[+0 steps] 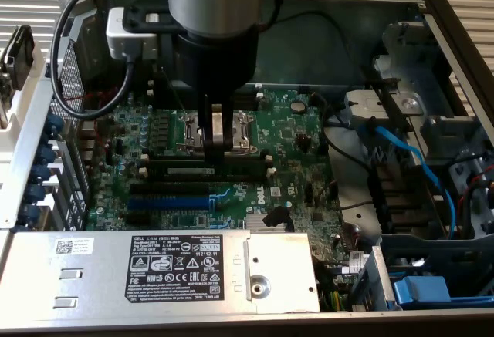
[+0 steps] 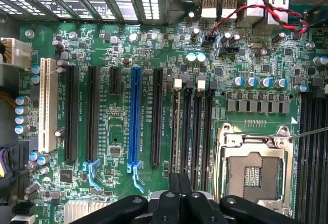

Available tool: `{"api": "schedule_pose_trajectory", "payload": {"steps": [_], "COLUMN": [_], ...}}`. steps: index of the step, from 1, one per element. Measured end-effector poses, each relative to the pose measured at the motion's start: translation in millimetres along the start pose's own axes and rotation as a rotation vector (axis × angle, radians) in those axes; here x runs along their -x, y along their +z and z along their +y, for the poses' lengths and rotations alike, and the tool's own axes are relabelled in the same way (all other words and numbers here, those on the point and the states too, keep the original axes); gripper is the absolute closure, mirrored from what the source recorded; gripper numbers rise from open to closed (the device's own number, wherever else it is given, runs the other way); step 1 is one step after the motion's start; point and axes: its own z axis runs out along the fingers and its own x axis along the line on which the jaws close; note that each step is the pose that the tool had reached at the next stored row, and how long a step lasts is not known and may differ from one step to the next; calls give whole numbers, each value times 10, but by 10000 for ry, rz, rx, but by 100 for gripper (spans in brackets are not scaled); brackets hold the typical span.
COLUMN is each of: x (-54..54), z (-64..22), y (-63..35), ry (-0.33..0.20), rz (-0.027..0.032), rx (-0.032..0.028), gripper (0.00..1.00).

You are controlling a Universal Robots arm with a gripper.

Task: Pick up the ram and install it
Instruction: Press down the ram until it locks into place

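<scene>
The ram (image 1: pixel 193 170) is a long dark stick with a pale label. It stands on edge in one of the black slots (image 2: pixel 192 126) on the green motherboard (image 1: pixel 293 144), in front of the CPU socket. My gripper (image 1: pixel 216 154) hangs straight down over the stick's middle, fingers shut together, tips at or just above its top edge. I cannot tell whether they touch it. In the wrist view the shut gripper (image 2: pixel 179 183) points along the black slots; which slot holds the ram I cannot tell there.
The open CPU socket (image 2: pixel 256 167) lies beside the slots, and a blue slot (image 2: pixel 135 116) with other black card slots on the far side. A silver labelled box (image 1: pixel 154 267) borders the board in front. Blue cables (image 1: pixel 409 160) and drive bays fill the exterior view's right.
</scene>
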Motion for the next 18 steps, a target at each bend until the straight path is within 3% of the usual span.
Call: {"api": "schedule_pose_trajectory", "payload": {"steps": [10,18], "x": [1,1], "z": [1,2], "y": [59,86], "ry": [2,3], "rz": [-100,-135], "rx": [-3,0], "gripper": [90,90]}}
